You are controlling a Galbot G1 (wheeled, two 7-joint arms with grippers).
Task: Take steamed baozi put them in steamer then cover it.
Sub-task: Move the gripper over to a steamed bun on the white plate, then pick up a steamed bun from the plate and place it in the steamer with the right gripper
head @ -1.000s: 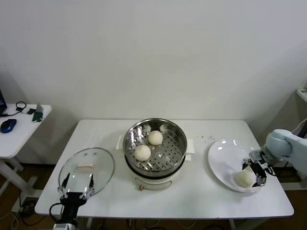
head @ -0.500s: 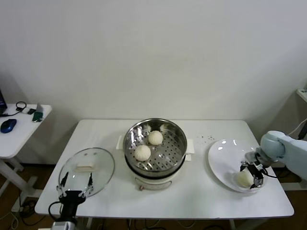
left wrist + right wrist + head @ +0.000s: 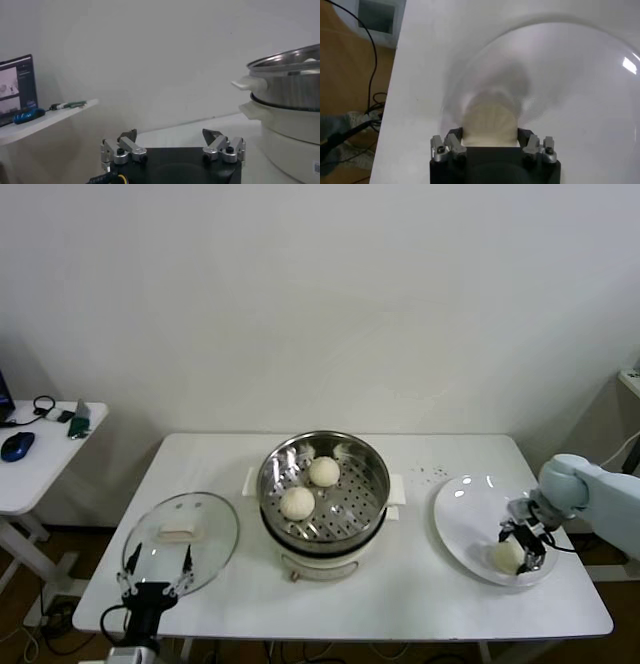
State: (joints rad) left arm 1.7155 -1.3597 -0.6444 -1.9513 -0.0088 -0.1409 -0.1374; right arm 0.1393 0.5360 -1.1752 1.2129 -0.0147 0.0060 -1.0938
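Note:
The steel steamer stands mid-table on its white base and holds two baozi. It also shows in the left wrist view. One more baozi lies on the white plate at the right. My right gripper is down on the plate, closed on this baozi, with a finger on each side; in the right wrist view the gripper holds it on the plate. The glass cover lies flat at the table's left. My left gripper is parked open at the cover's front edge, empty.
A side table with a mouse and cables stands at the far left. The plate sits close to the table's right edge. The wall runs behind the table.
My right gripper has moved down a little and now grips the baozi. The left arm, cover and steamer have not moved.

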